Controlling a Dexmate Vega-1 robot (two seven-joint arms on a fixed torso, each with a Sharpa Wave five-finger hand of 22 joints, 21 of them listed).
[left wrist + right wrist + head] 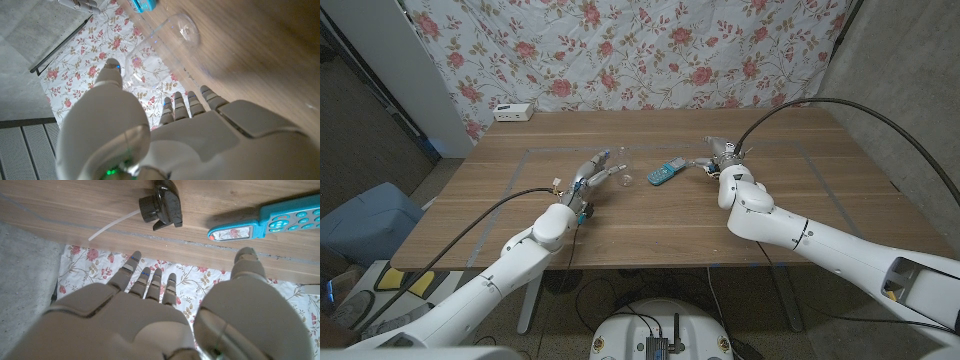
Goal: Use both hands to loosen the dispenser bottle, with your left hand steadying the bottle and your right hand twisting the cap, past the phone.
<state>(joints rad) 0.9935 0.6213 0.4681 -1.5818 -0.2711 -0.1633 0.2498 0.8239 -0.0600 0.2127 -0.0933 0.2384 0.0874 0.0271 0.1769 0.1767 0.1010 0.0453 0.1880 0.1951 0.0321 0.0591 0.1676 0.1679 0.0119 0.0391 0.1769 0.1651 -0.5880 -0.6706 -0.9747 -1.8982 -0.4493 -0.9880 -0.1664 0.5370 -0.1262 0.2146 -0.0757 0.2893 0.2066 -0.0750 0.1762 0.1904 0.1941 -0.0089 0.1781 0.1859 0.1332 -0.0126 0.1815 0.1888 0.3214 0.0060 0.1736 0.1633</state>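
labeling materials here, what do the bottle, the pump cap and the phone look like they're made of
Bottle: clear, probably plastic; the wood grain shows through it.
Pump cap: glossy black plastic with a white tube.
Phone: bright blue plastic with pale buttons, likely a toy.

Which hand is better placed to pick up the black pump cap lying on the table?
Right. The pump cap lies just ahead of the right hand, beside the toy phone. The left hand is across the phone, by the clear bottle.
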